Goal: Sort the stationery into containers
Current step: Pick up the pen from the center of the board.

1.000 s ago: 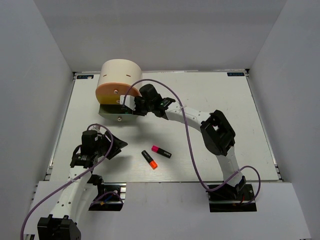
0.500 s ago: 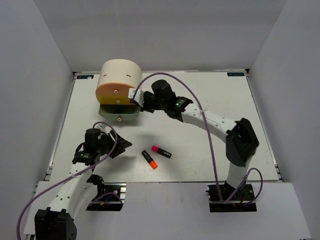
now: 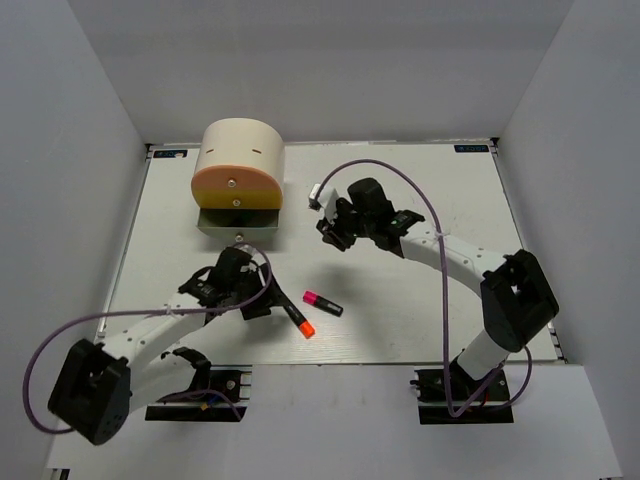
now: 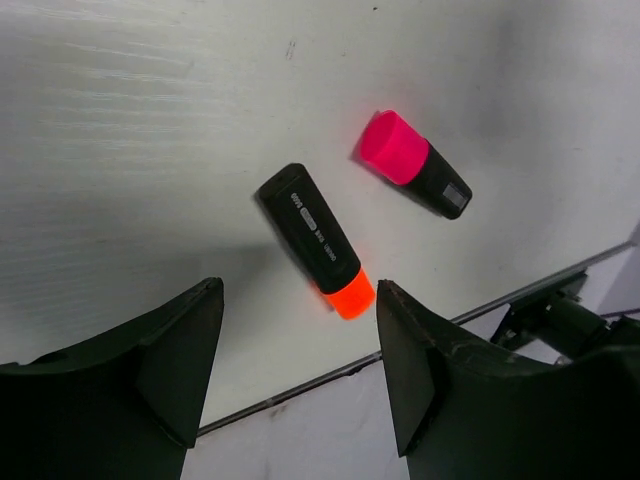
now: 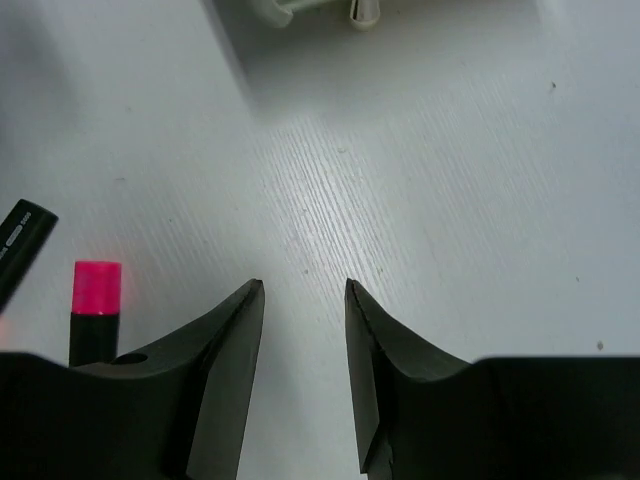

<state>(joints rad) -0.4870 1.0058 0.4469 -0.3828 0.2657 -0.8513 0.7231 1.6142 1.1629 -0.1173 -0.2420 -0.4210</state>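
We take the cream drum (image 3: 240,150), standing at the far left of the white surface (image 3: 420,290), as our landmark. Its orange section (image 3: 236,185) sits above the yellow section (image 3: 238,222), which juts out further toward the near edge. Each section carries a small round knob.

Two highlighters lie flat on the surface on the near side of the drum, a little to its right and well apart from it. The orange-capped highlighter (image 3: 298,319) has its black end toward the drum and its cap pointing away. The pink-capped highlighter (image 3: 322,303) lies just beside it, on the side further from the drum's left edge. The two are close but not touching, and the pink cap is the end nearer the drum.

Our left claw (image 4: 297,292) is on the near side of the drum, just beside the orange-capped highlighter. Its jaws are spread wide and empty, and through the gap we see that highlighter untouched.

Our right claw (image 5: 302,288) is to the right of the drum, about level with the yellow section and clear of it. Its jaws are parted by a narrow gap with only bare surface showing between them, so it grips nothing.
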